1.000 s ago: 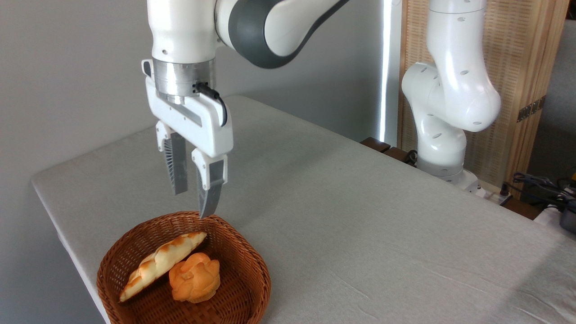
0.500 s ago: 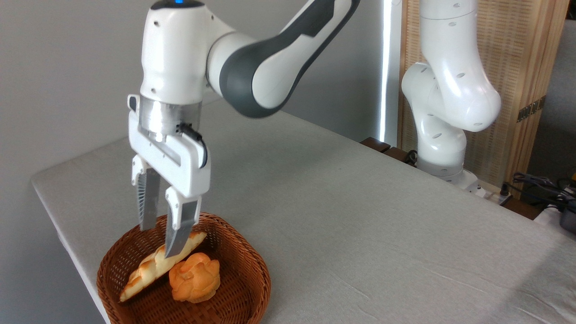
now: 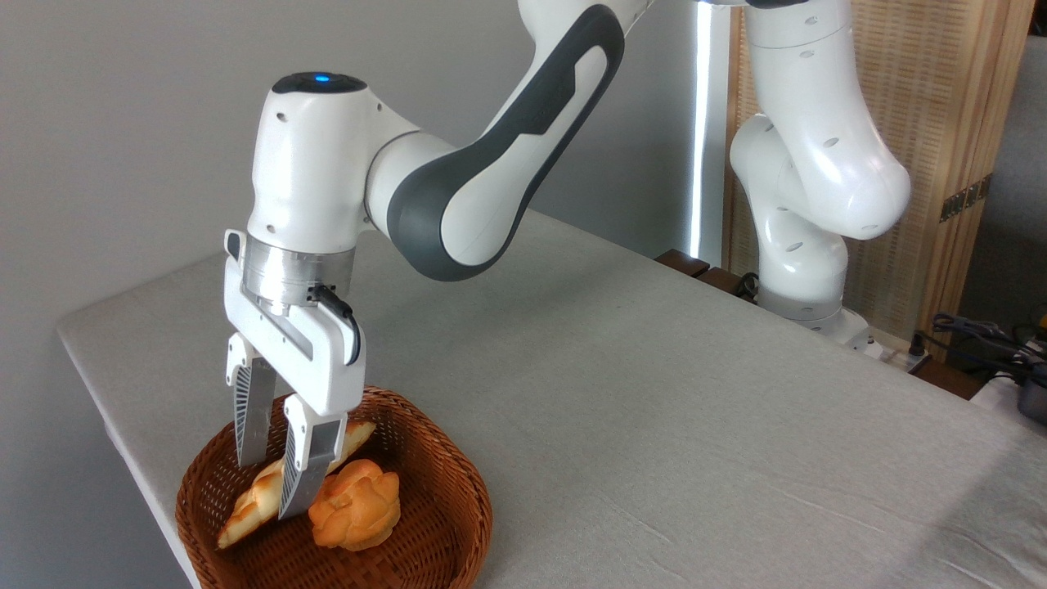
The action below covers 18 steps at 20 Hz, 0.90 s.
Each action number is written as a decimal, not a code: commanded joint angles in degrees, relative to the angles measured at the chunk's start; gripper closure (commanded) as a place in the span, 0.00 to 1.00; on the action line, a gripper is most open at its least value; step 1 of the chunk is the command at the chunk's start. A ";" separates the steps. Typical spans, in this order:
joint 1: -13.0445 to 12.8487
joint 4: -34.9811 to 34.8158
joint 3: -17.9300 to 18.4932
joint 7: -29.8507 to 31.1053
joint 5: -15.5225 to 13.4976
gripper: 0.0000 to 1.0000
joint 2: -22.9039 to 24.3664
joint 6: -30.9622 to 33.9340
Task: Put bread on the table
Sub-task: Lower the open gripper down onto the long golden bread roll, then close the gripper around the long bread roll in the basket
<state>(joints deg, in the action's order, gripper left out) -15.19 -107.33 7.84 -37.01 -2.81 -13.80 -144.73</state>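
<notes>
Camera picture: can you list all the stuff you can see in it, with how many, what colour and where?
bread: one, pale yellow with a toasted brown edge, lying tilted in the basket, left of the bun.
bun: one, orange, rose-shaped, in the basket beside the bread.
basket: one, brown wicker, at the table's near left corner.
table: one, light grey cloth, filling most of the picture.
wooden screen: one, light brown, behind the table at right.
cables: a few, dark, at the far right edge.
arm: one, white and grey, reaching from the right.
gripper: one, white, jaws open on either side of the bread.
</notes>
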 commanded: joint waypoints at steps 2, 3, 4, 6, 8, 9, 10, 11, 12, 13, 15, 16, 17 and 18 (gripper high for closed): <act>0.07 0.20 -0.02 -0.43 0.79 0.06 -1.06 -2.84; 0.07 0.20 -0.02 -0.52 0.79 0.34 -1.06 -3.10; 0.07 0.20 -0.11 -0.52 0.70 0.49 -1.06 -3.11; 0.07 0.20 -0.11 -0.61 0.61 0.72 -1.06 -3.11; 0.07 0.20 -0.11 -0.78 0.70 0.72 -1.06 -3.11; 0.07 0.20 -0.11 -0.87 0.70 0.72 -1.06 -3.02; 0.07 0.20 -0.11 -0.87 0.70 0.72 -1.06 -3.11; 0.07 0.20 -0.19 -0.87 0.70 0.72 -1.23 -3.02; 0.07 0.20 -0.11 -0.96 0.70 0.71 -1.23 -3.02; 0.07 0.20 -0.19 -0.96 0.70 0.71 -1.32 -3.02; 0.07 0.20 -0.19 -1.40 0.70 0.71 -1.32 -3.02; 0.07 0.20 -0.19 -1.49 0.70 0.71 -1.32 -3.02; 0.07 0.20 -0.19 -1.49 0.70 0.71 -1.32 -3.02; 0.07 0.20 -0.19 -1.49 0.70 0.71 -1.32 -3.02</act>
<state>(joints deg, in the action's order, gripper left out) -15.22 -107.32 7.80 -37.96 -2.81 -14.81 -146.84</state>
